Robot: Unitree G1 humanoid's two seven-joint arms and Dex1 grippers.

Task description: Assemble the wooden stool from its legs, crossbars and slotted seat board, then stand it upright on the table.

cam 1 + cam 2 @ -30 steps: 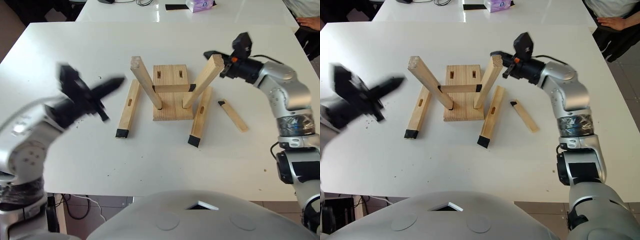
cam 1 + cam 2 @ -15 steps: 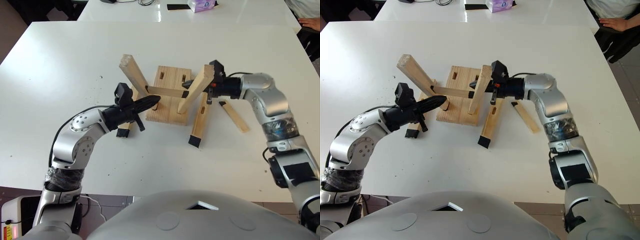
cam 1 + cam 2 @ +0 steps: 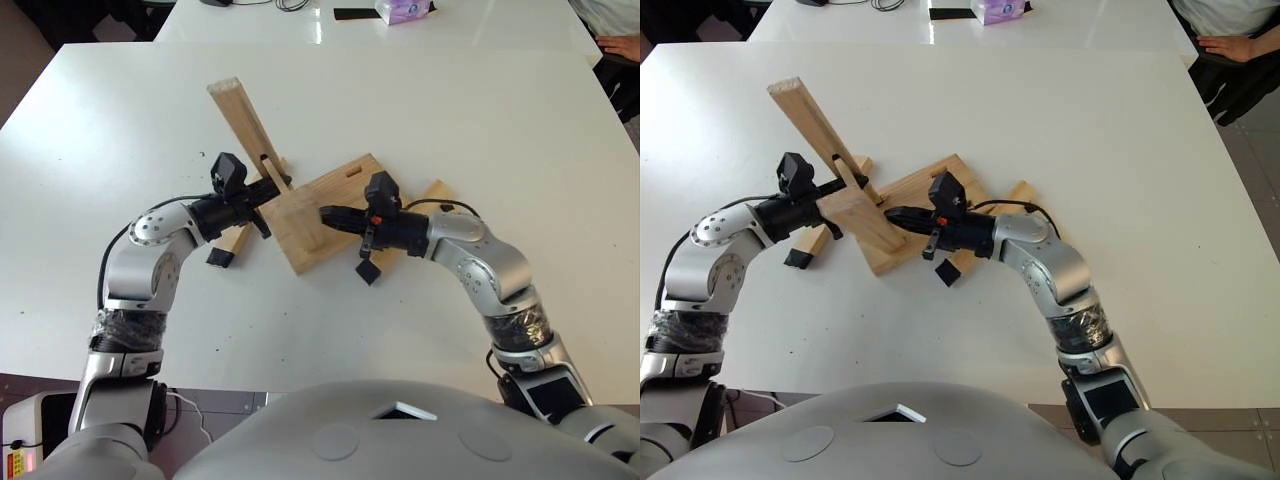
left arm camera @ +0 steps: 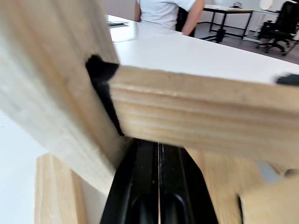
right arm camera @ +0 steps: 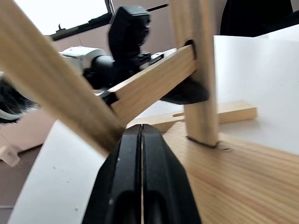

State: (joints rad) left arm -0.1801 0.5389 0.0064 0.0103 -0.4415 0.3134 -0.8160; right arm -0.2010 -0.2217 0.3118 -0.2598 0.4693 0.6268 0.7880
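Turning the seat board (image 3: 300, 240) with its seated legs likely wanted slow, opposed nudges; left tool (image 3: 262, 190) and right tool (image 3: 330, 214) were both closed, empty.

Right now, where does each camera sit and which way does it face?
Head eyes: looking down past both arms at the seat board on the table.
Left wrist: behind the left end effector, facing crossbar and leg.
Right wrist: behind the right end effector, facing the same crossbar.
Shared: both wrist views see that crossbar.

pale wooden seat board (image 3: 300, 245), black fingers (image 5: 124, 186), white table (image 3: 450, 100)
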